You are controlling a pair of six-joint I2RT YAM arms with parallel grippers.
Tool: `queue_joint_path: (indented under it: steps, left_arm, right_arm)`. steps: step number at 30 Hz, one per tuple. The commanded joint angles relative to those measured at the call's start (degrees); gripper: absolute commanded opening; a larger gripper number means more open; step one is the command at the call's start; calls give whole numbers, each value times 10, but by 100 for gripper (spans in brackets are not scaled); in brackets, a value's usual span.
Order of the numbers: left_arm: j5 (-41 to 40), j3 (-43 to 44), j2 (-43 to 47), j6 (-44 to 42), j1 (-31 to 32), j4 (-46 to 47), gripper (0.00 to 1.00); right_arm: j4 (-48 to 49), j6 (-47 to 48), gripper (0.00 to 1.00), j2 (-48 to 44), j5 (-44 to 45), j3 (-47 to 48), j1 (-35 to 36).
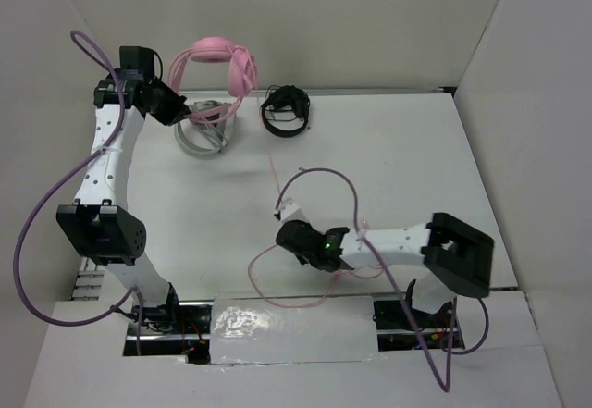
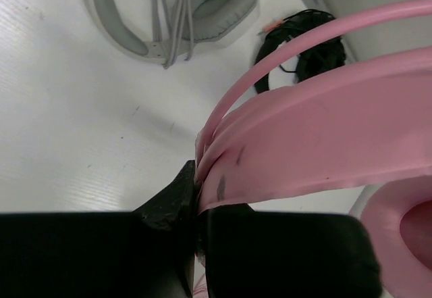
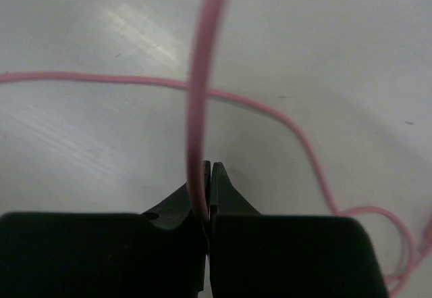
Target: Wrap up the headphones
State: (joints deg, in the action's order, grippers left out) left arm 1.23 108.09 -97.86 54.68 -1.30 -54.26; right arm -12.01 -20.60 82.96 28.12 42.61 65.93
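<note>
The pink headphones (image 1: 215,54) hang in the air at the back left, held up by the headband. My left gripper (image 1: 178,105) is shut on the pink headband (image 2: 317,142), with a pink earcup (image 2: 405,227) at the lower right of the left wrist view. The thin pink cable (image 1: 274,169) runs down from the headphones to the table's middle and loops near the front edge. My right gripper (image 1: 289,228) is shut on that cable (image 3: 198,75), which rises from between the closed fingertips (image 3: 220,176).
Grey-white headphones (image 1: 203,132) lie on the table just below the pink ones and also show in the left wrist view (image 2: 169,14). Black headphones (image 1: 285,110) lie to their right by the back wall. Purple robot cables (image 1: 319,173) loop over the right arm and along the left.
</note>
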Motion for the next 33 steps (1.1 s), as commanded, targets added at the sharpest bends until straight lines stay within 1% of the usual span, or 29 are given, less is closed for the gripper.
queue_joint_path:
  steps: [1,2,3,4,6,9,10,12,13,14,16,18,19,20,22,23,24,27,29,30,31,32,33]
  left_arm:
    - [42,47,13,32,-1,42,0]
    - [42,53,12,33,-1,42,0]
    - [43,55,12,32,-1,43,0]
    - [48,57,11,30,-1,47,0]
    - [62,66,10,23,1,50,0]
    - [75,58,17,11,4,66,0]
    - [79,52,18,8,4,71,0]
    - [75,46,21,8,9,76,0]
    - [66,41,21,10,9,79,0]
    - [35,41,16,10,39,76,0]
    - [1,46,8,3,68,70,0]
    - [-10,46,-8,2,103,65,0]
    - [-10,38,-12,-6,110,68,0]
    - [-10,30,-17,-13,120,85,0]
    - [-10,2,-18,-41,133,107,0]
    - [-10,-9,-15,-54,152,129,0]
    - [-49,-30,-14,-62,162,137,0]
    - [-82,-63,-12,-94,197,166,0]
    - [-102,-82,-9,-136,217,187,0]
    - [-107,-105,-7,-148,224,208,0]
    - [-115,-118,-4,-176,230,218,0]
    - [-139,-135,6,-196,247,235,0]
    - [-152,-174,13,-213,255,278,0]
  right_arm:
    - [24,35,0,97,-69,62,47]
    - [13,42,0,146,-65,100,80]
    - [-2,47,0,167,-40,115,97]
    - [-6,51,0,183,-33,130,110]
    - [1,63,0,202,-39,151,125]
    - [48,79,0,166,-61,130,119]
    - [58,84,0,151,-67,108,114]
    - [78,99,0,97,-86,91,103]
    - [81,106,0,63,-110,83,98]
    - [80,128,0,52,-124,82,95]
    - [69,151,0,34,-153,105,90]
    - [39,188,0,37,-169,132,86]
    - [29,200,0,45,-186,162,86]
    - [0,223,0,49,-188,174,84]
    - [-32,238,0,57,-185,208,80]
    - [-57,249,0,55,-170,217,77]
    - [-70,253,0,51,-163,235,73]
    - [-102,277,0,20,-158,257,53]
    - [-125,296,0,-16,-149,271,33]
    - [-135,301,0,-29,-135,277,23]
    - [-146,306,0,-55,-129,281,13]
    - [-174,318,0,-67,-127,287,-12]
    - [-187,324,0,-81,-130,295,-26]
